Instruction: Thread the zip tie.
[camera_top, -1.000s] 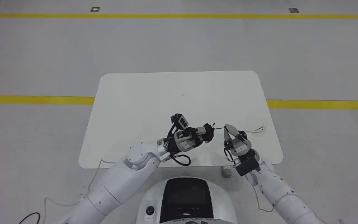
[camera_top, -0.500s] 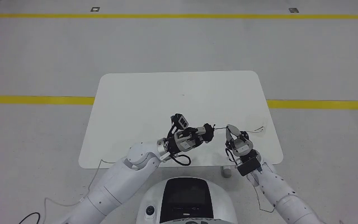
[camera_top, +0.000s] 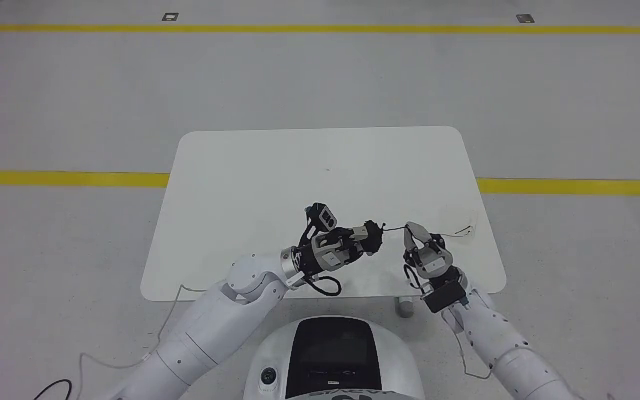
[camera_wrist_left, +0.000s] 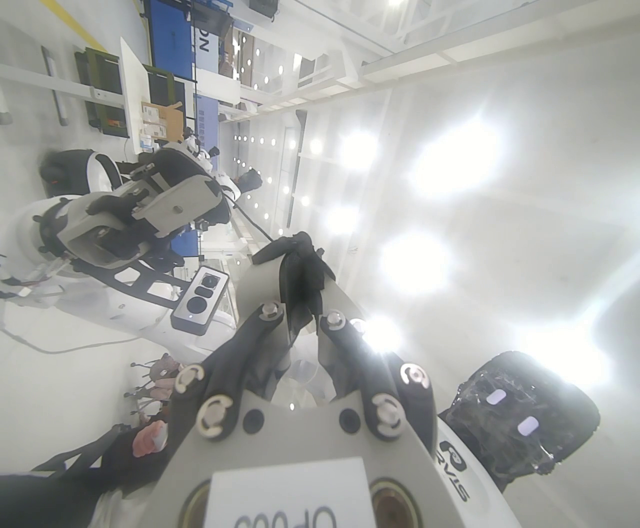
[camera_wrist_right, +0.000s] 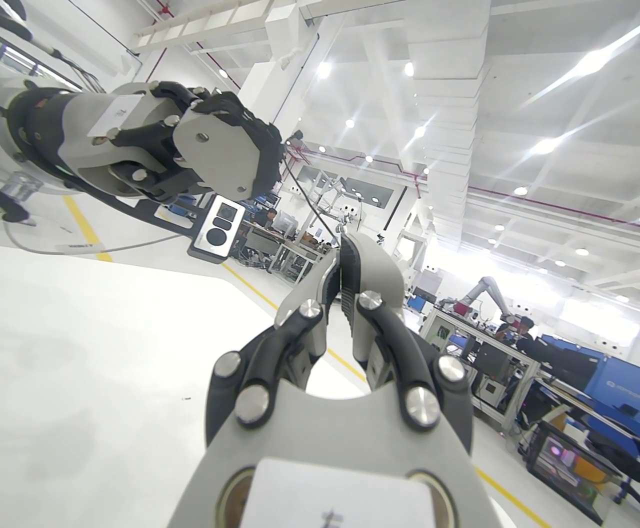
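Gripping zip tie (camera_wrist_right: 307, 196), white table (camera_top: 260, 190), grey floor (camera_top: 90, 100)

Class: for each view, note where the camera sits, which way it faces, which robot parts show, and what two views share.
Top view: above the arms, facing down at the table; both forearms, left gripper and right gripper nearly meeting.
Left wrist view: on the left wrist, tilted up at ceiling lights; right gripper beyond its own.
Right wrist view: on the right wrist, facing the left gripper over the table.
Shared: both wrist views show the zip tie between grippers.
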